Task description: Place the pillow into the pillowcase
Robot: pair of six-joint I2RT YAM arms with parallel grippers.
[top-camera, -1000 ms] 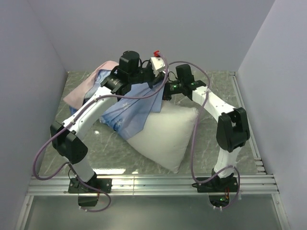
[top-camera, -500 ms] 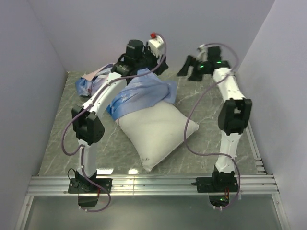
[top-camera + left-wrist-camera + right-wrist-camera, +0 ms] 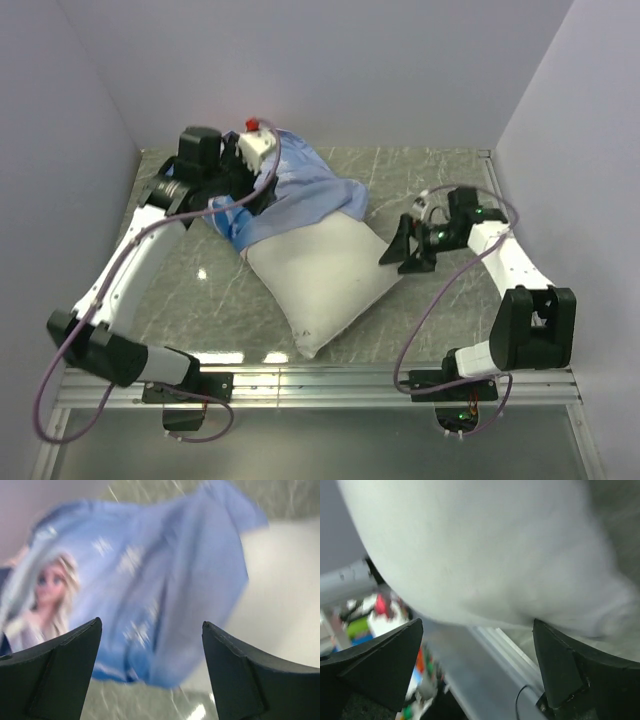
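Jaws spread wide, left pincer (image 3: 151,623), right pincer (image 3: 477,623)

1. No lettering, brand, number or sign can be read in any view.
2. The pillowcase (image 3: 165,590) bears a printed blonde cartoon figure and snowflakes in the left wrist view, blurred, with no legible words.
3. The coloured shapes (image 3: 375,615) beyond the pillow (image 3: 485,550) in the right wrist view are too blurred to read.
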